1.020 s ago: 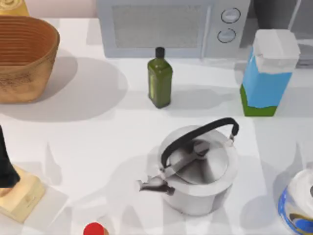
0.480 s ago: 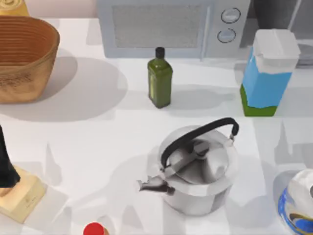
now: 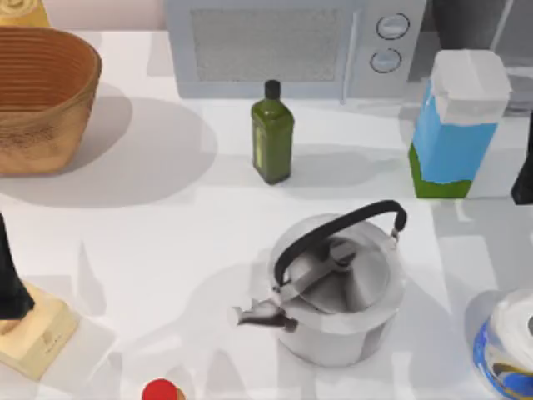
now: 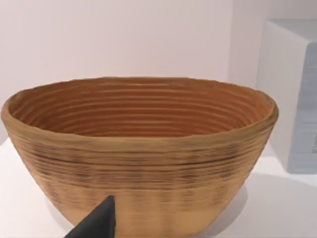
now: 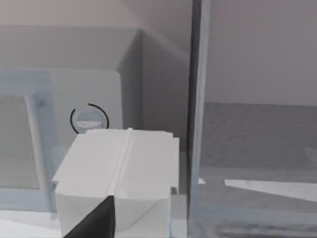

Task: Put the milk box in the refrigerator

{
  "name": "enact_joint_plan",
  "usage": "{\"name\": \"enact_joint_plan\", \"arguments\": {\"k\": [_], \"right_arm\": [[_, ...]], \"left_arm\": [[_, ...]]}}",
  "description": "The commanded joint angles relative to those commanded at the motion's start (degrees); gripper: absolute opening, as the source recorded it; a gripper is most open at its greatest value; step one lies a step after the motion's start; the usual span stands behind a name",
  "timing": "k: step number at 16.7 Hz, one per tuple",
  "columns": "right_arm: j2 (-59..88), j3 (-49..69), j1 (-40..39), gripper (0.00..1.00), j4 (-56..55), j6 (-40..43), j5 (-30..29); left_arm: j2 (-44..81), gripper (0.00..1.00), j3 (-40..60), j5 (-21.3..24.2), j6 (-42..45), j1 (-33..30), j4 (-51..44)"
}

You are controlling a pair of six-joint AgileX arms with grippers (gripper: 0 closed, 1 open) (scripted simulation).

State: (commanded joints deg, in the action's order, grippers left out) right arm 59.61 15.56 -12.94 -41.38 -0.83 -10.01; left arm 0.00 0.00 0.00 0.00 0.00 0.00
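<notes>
top: milk box upright | right wrist: microwave behind

A white table stands against a plain pale wall.

Bright, even light over the white table; no glare on it; soft grey shadows lie on it beside the basket and the green bottle; fainter, overlapping ones fan out around the kettle, so there's more than one source; the kettle's steel lid carries dull grey reflections; edges look a touch soft in the top view; the left wrist view is clear and warm on the basket weave; the right wrist view is dimmer, hazy grey around the milk box.
</notes>
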Motion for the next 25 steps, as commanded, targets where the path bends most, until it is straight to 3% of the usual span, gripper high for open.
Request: {"name": "enact_joint_plan", "arguments": {"k": [14,19,25], "right_arm": [[54.0,14.0,-8.2,1.00,-37.2,-1.9,-12.6],[62.1,15.8,-9.5,1.00,-42.5,-2.6,-14.2],[61.5,16.1,-9.3,1.00,-42.9,-2.6,-14.2]], "left_arm": [[0.0,1.00,0.0,0.0,0.0,0.0,0.0],[0.0,1.00,0.0,0.0,0.0,0.0,0.0],[0.0,1.00,0.0,0.0,0.0,0.0,0.0]]}}
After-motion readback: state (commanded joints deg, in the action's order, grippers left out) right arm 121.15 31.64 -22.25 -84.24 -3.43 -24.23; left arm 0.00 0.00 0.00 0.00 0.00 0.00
